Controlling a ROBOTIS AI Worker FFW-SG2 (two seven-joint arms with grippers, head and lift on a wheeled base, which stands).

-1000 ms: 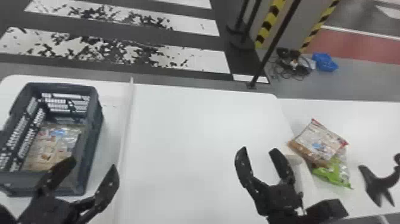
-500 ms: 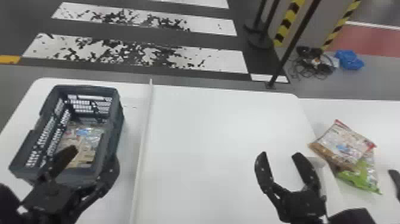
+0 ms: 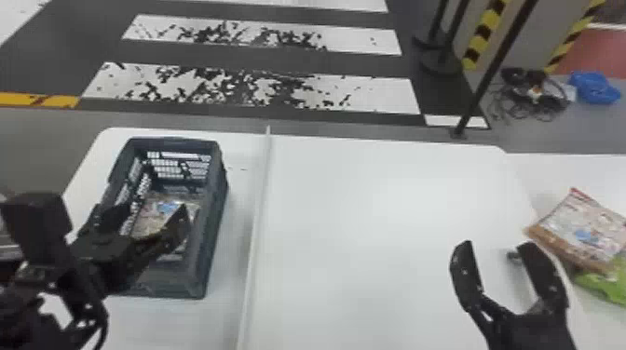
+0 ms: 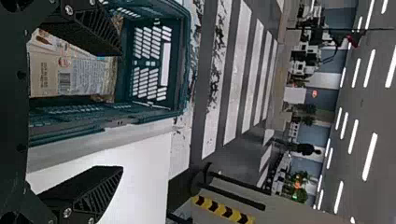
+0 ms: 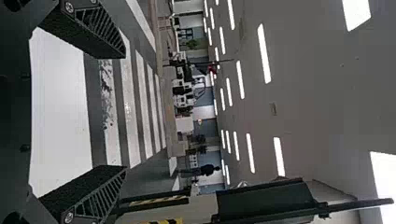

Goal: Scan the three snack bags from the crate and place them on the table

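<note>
Over the near part of the dark crate (image 3: 215,232), my left gripper (image 3: 151,212) is open, its fingers spread. A clear-and-beige snack bag (image 3: 151,215) lies inside the crate, partly behind a finger. In the left wrist view the same bag (image 4: 84,77) lies in the crate (image 4: 180,60), and the left gripper (image 4: 122,112) holds nothing. My right gripper (image 3: 496,246) stands open above the right of the white table; it is empty in the right wrist view too (image 5: 125,112). At the right edge, a red-and-brown snack bag (image 3: 582,228) rests on a green one (image 3: 605,281).
A raised white strip (image 3: 261,205) runs across the table (image 3: 372,223) right of the crate. A small dark object (image 3: 514,255) shows behind the right gripper's fingers. Beyond the table stand posts on dark bases (image 3: 440,63).
The head view has swung left, shifting the table and crate rightward. My left gripper has come farther forward over the crate. The right gripper remains open.
</note>
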